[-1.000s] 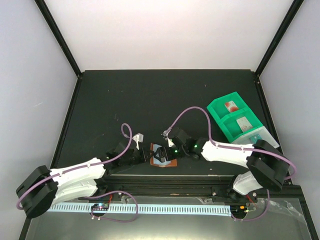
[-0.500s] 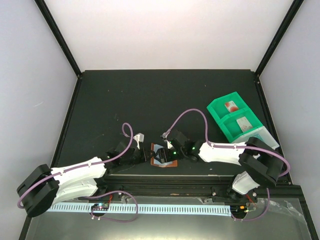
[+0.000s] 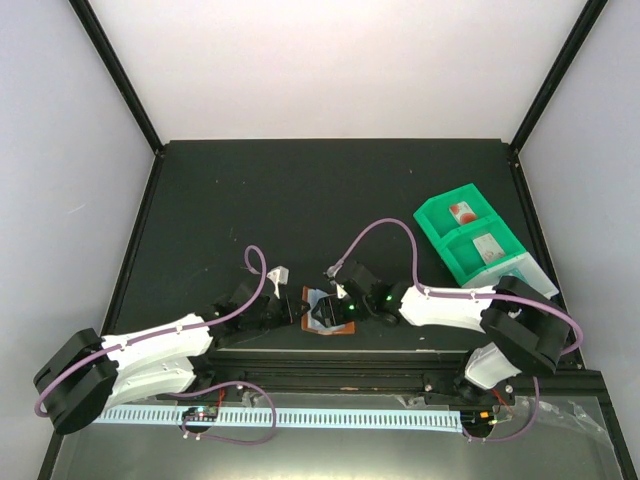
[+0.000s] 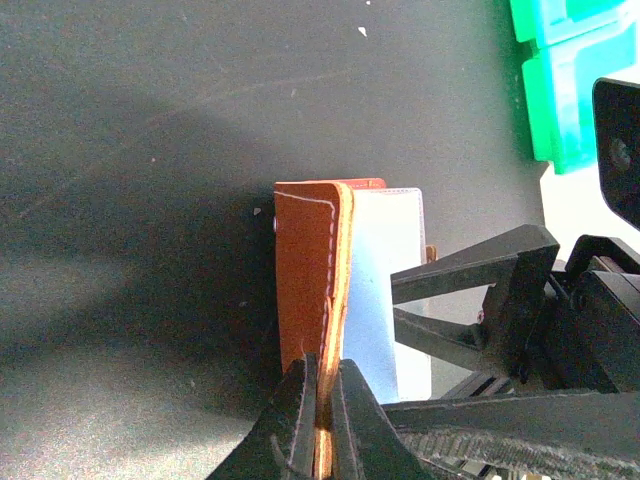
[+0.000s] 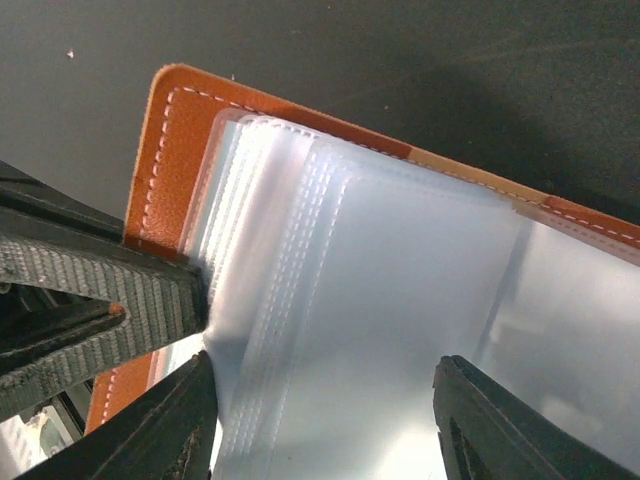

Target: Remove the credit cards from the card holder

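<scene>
Dark tabletop (image 3: 300, 200) unchanged. My left claw (image 4: 322, 395) stays clenched on the card holder (image 4: 305, 260). My right claw (image 5: 322, 375), released, has shifted slightly.

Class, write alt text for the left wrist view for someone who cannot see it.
The jaws of the left gripper pinch the brown cover of the open card holder; the right gripper reaches toward its pale pockets. A green tray sits top right.

the left arm (image 3: 150, 355) and right arm (image 3: 450, 305) have white shells on their long links and bulky round black joints. a thin mauve cable (image 3: 385, 225) loops off each one. small green lights (image 3: 349, 297) glow on the right arm's black wrist. the left gripper (image 4: 322, 375) is matte black, its fingers (image 5: 100, 285) finely ribbed.
</scene>
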You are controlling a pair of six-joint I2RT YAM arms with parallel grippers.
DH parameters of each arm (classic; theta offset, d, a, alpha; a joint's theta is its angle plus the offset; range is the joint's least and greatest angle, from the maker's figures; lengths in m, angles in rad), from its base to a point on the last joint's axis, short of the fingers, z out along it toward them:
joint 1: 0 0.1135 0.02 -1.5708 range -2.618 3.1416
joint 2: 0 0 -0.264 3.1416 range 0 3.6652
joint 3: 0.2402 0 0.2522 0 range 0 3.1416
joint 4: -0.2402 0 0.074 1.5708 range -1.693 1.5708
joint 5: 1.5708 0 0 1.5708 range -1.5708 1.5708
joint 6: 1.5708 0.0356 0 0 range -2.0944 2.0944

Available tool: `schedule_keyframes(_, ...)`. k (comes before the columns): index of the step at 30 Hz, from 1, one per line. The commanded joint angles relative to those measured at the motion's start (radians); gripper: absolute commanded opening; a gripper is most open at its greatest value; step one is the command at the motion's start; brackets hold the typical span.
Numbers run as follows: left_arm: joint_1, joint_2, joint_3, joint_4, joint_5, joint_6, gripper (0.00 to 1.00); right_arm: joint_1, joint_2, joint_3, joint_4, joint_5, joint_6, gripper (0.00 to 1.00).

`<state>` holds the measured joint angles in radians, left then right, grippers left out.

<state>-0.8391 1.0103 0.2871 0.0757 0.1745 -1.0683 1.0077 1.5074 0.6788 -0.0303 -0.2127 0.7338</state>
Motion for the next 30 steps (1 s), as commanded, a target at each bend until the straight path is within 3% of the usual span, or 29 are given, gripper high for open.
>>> schedule_keyframes(1,0.001,-0.008,0.046,0.028,0.013,0.012,0.02,-0.003,-0.017,-0.017,-0.076,0.056,-0.021,0.6)
schedule_keyframes(10,0.001,-0.01,0.052,0.013,0.004,0.02,0.02,-0.003,-0.051,-0.027,-0.113,0.106,-0.027,0.6)
schedule_keyframes(18,0.001,-0.015,0.062,0.0,0.004,0.023,0.02,-0.003,-0.111,-0.029,-0.184,0.189,-0.035,0.47)
schedule_keyframes(25,0.001,-0.02,0.06,-0.007,-0.003,0.021,0.02,-0.004,-0.22,0.011,-0.269,0.23,-0.039,0.51)
schedule_keyframes(30,0.001,-0.016,0.058,-0.003,-0.004,0.012,0.01,-0.002,-0.252,0.005,-0.189,0.146,-0.047,0.55)
